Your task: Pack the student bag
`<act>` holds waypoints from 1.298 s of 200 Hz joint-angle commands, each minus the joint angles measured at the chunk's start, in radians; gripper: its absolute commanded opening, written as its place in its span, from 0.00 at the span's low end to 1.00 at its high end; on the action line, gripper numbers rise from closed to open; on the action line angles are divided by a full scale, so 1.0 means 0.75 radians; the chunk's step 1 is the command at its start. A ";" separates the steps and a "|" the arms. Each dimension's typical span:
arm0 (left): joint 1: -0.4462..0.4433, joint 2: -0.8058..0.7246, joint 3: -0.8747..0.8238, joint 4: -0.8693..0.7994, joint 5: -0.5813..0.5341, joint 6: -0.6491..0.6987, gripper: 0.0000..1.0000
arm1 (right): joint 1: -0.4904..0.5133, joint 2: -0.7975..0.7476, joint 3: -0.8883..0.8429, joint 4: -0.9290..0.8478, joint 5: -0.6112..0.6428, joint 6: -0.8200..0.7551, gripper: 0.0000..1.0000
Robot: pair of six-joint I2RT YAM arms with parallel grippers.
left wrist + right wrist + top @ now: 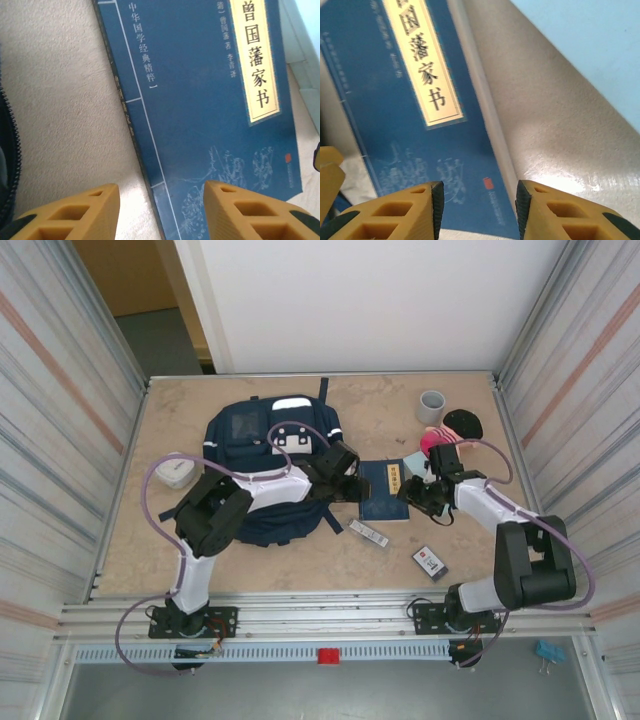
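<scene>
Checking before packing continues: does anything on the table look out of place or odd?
Nothing looks spilled or damaged. One oddity: both arms crowd the same blue book, which lies flat, the left fingers straddling its spine edge, the right fingers its page edge.

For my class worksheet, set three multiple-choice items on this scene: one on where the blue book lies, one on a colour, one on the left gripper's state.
1. Where does the book lie relative to the student bag?
A on top of it; B on the table, to its right; C under it.
2. What colour is the book's title label?
A pale yellow; B red; C green.
3. How do the left gripper's jaws stand?
A apart; B shut on the bag; C shut on the book.

1 B: it lies flat beside the bag.
2 A: the label is pale yellow on blue.
3 A: a gap shows between the fingers.
</scene>
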 commanded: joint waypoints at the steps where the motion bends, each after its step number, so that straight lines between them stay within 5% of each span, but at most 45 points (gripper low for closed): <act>1: 0.007 0.038 0.056 -0.047 0.025 -0.012 0.47 | 0.018 0.047 -0.012 0.026 0.009 -0.026 0.41; 64: 0.006 0.122 0.097 -0.012 0.103 -0.044 0.47 | 0.047 0.132 -0.012 0.052 0.004 -0.010 0.21; 163: 0.033 -0.078 -0.061 0.223 0.284 -0.116 0.50 | 0.082 0.156 -0.043 0.054 0.019 0.040 0.14; 259: 0.046 -0.054 -0.030 -0.077 -0.016 -0.005 0.55 | 0.086 0.164 -0.028 0.020 0.064 0.057 0.10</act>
